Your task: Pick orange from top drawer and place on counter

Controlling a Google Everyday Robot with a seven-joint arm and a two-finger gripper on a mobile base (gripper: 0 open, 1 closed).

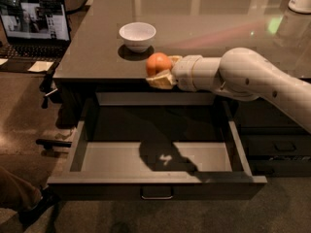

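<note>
Where the arm ends: the gripper point(163, 72) hangs at the front edge of the counter point(204, 18), above the open drawer, pointing toward the left.
Grip: its two pale fingers point(158, 80) are clamped on the orange point(157, 63), one under it and one behind its top.
Orange: out of the drawer, held at counter height right at the front edge; from where I stand it looks just clear of the surface, though I can't be sure it isn't touching.
Arm point(252, 76): white and thick, reaching in from the right side, low along the counter's front edge.
Top drawer point(112, 159): pulled well out beneath the counter, with a light grey floor and a metal handle point(156, 195) at mid-front.
Shadow point(163, 157): the arm's, dark across the middle of the drawer floor.
White bowl point(137, 35): on the counter near the front left corner, just behind the orange and apart from it.
Laptop point(34, 25): open and lit, on a lower surface beyond the counter's left edge.
</note>
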